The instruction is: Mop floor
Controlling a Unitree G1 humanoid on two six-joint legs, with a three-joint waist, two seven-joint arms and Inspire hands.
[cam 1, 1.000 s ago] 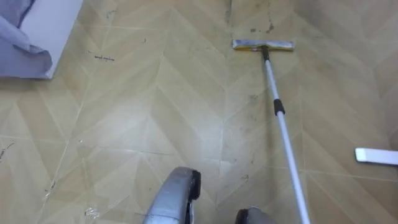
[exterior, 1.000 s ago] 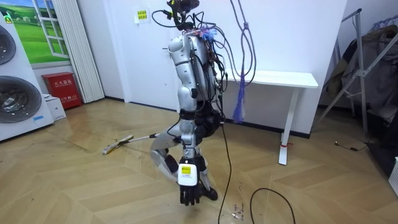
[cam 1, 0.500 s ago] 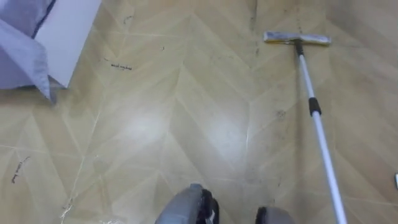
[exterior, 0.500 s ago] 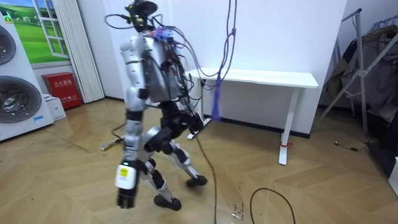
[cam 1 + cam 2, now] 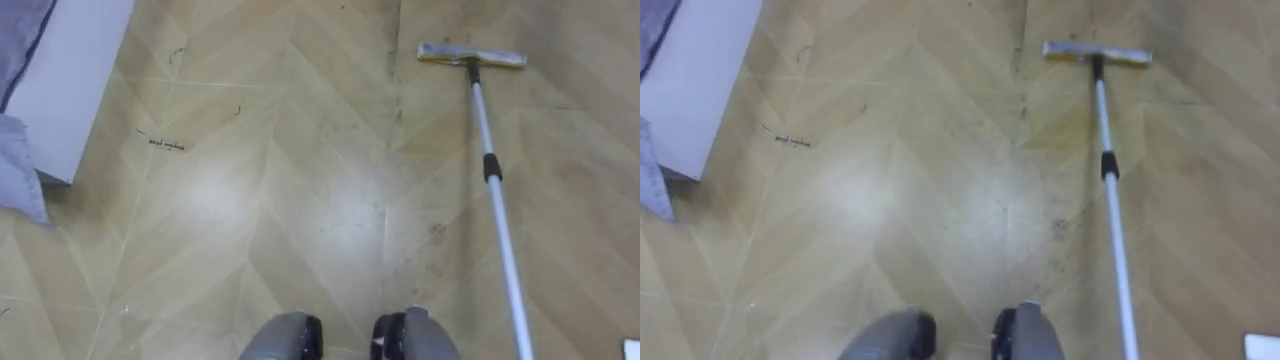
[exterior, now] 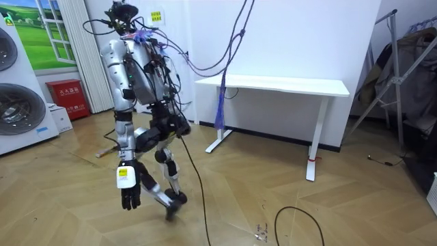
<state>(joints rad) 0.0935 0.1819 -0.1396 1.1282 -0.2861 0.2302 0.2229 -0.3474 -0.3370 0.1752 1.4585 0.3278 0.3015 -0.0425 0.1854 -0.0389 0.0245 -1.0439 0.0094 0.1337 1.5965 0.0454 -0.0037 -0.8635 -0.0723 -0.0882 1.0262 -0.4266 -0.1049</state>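
A mop stands with its head on the wooden floor, ahead of me and to my right. Its yellow-edged flat head (image 5: 470,55) is at the far end, and the white pole (image 5: 497,215) with a black collar runs back and up toward my right hand. In the right eye view the mop head (image 5: 1097,53) and pole look the same. In the room view the mop (image 6: 102,152) is just beyond me, toward the room view's left. My left hand (image 6: 130,197) hangs at my side with straight fingers and holds nothing. My right hand holds the mop's pole.
A white board (image 5: 65,85) with grey-blue cloth (image 5: 18,170) lies on the floor at my far left. A small white object (image 5: 632,347) is at the lower right edge. A white desk (image 6: 273,85), washing machines (image 6: 20,102) and a red box (image 6: 68,97) line the walls.
I have walked across the room toward the room view's left. The eye view shifted with my steps. The mop itself has moved forward over the floor with me.
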